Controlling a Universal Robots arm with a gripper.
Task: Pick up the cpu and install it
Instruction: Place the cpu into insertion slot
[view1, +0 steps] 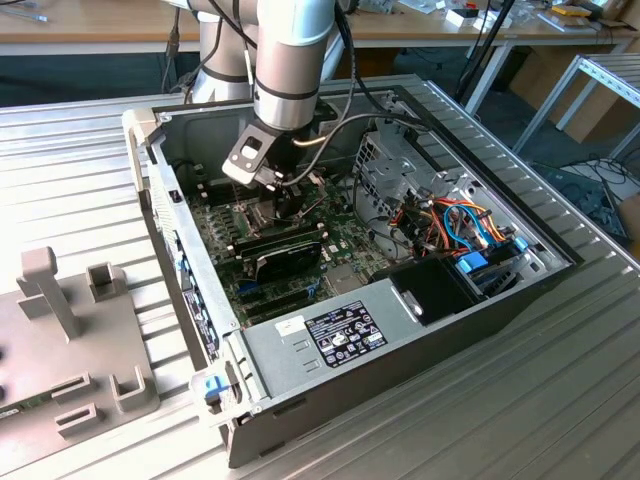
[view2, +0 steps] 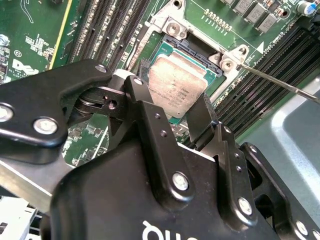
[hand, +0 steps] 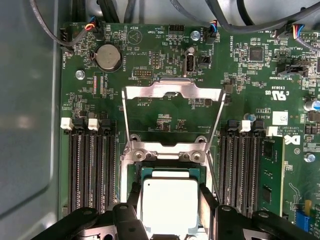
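1. Gripping the cpu (hand: 169, 207) by two opposite edges, the gripper (hand: 170, 197) has its black fingers (hand: 207, 200) closed against the chip in both wrist views.
2. The cpu (view2: 177, 82) is a thin, flat, nearly square plate with a dull brushed silver top and faint print. It lies over the socket of the green motherboard (hand: 165, 100). Whether it is fully seated I cannot tell.
3. Its metal face points up at the cameras. Its edges run square with the socket, and its slightly longer side runs parallel to the black memory slots (hand: 90, 170) on both sides.
4. The bright steel socket frame (hand: 172, 90) is swung open and stands raised at an angle above the board beyond the socket, just beside the round coin battery (hand: 108, 56).
5. Room is tight: the fingers fit between the chip and the socket's steel bracket, with the slots close alongside.
6. In the exterior view the gripper (view1: 285, 205) hangs inside the open computer case (view1: 180, 250). A black expansion card (view1: 285, 255) lies at six o'clock from it, a grey power supply (view1: 330, 335) at five o'clock, and coloured cables (view1: 455, 225) at three o'clock.
7. The case rests on a ribbed metal table (view1: 500, 420).
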